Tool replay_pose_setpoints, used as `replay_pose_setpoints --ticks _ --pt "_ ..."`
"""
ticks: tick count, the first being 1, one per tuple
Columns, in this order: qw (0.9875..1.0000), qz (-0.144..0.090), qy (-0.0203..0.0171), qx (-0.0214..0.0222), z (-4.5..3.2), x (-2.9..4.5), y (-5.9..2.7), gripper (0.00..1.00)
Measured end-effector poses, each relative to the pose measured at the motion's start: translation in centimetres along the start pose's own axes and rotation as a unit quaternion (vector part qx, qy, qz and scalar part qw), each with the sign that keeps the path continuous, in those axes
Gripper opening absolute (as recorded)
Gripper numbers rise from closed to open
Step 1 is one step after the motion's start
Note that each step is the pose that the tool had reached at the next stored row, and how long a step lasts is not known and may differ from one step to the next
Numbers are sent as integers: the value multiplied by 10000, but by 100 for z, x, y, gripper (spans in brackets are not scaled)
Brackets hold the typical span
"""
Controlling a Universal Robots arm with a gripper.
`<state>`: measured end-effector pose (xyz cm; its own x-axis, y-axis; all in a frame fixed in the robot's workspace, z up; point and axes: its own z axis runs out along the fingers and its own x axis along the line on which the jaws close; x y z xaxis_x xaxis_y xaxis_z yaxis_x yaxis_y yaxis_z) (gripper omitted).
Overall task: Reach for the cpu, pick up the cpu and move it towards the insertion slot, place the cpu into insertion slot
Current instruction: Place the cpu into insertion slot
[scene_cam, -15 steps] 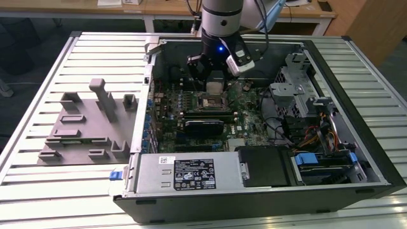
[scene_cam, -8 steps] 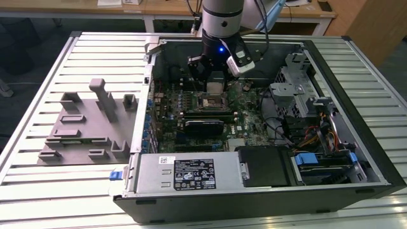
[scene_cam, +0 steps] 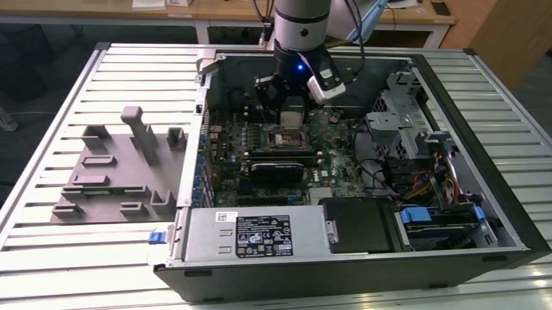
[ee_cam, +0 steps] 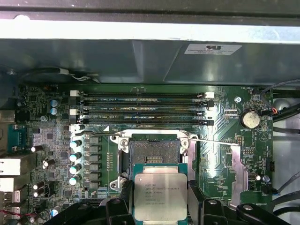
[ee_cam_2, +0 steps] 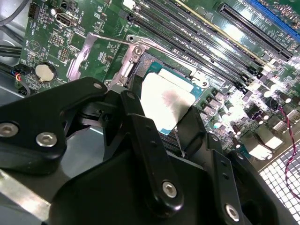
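Silvery, the cpu [ee_cam: 160,195] is being held between the closed fingers of the gripper [ee_cam: 159,206], just beside the insertion slot [ee_cam: 154,150]; pickup is judged done, placement is being awaited.

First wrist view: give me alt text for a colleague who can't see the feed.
The gripper holds the cpu by its two sides, silvery top showing, just short of the open insertion slot on the green motherboard. Beyond the slot run long black memory slots.
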<state>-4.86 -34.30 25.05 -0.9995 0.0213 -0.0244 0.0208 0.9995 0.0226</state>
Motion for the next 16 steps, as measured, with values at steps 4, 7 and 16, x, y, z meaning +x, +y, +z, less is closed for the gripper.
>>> replay_pose_setpoints --ticks 4,7,16 --pt "10000 67 -2 1 0 -1 0 54" --pt "9996 294 -7 6 1 -1 0 54" --pt "9939 1099 -24 27 5 -1 0 54"
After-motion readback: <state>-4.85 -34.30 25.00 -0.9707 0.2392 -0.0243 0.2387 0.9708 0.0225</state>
